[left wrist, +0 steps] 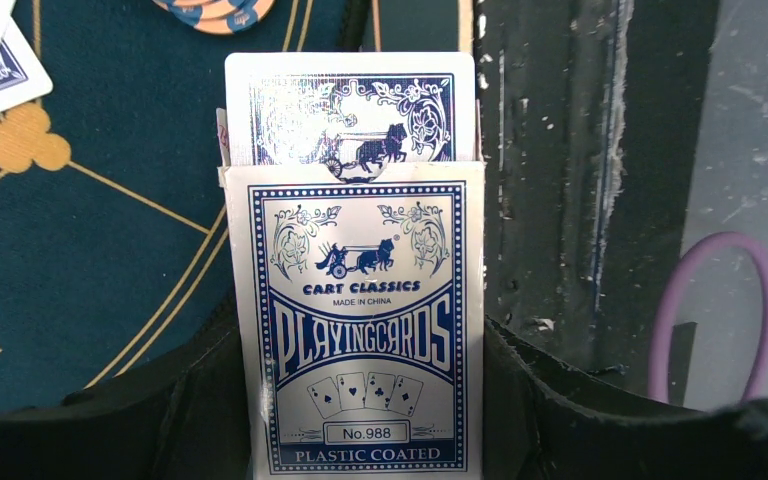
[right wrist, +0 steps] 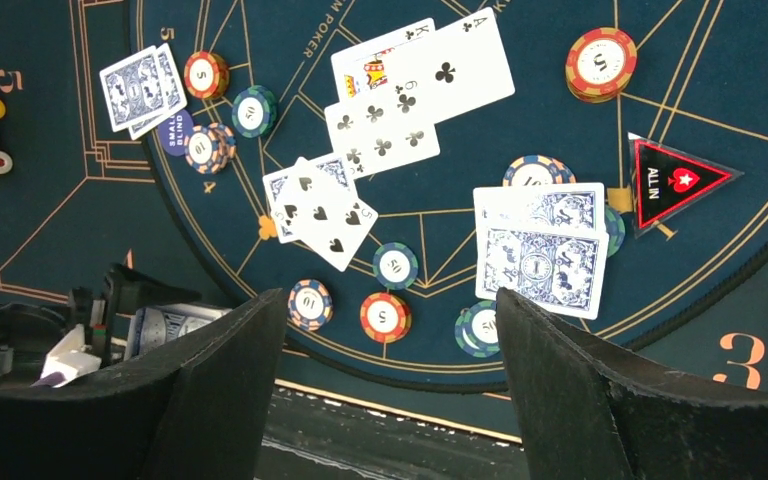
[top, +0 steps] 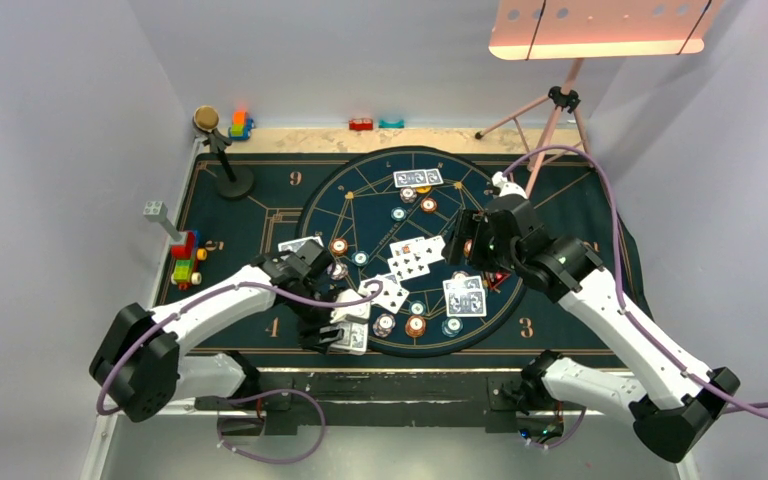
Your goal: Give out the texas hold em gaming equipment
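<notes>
The deal looks well along. On the mat (right wrist: 540,120), face-up cards (right wrist: 400,100) lie fanned at the centre, among them a king, an ace of clubs and a six of clubs, with a spade card just below. Face-down pairs sit at three places: one (right wrist: 540,250) near the right, one (right wrist: 145,85) at the left, one (top: 417,178) at the far side. Chips (right wrist: 385,315) are spread beside them, marked 5, 10 and 50. A blue button (right wrist: 175,133) reads SMALL BLIND and a black triangle (right wrist: 675,182) reads ALL IN. Gold numerals 3, 4, 5 and 9 ring the mat.

What is left seems small: perhaps more hands or chips for the unserved places.

The left end effector (left wrist: 360,430) is clamped on the box (left wrist: 360,300) at the near edge of the worktop, cards poking from its open top. It reads CART CLASSICS, MADE IN CHINA, PLAYINGCARDS, No.988, PLASTIC COATED.

The right end effector (right wrist: 388,295) hangs over the mat, fingers apart, holding nothing.
</notes>
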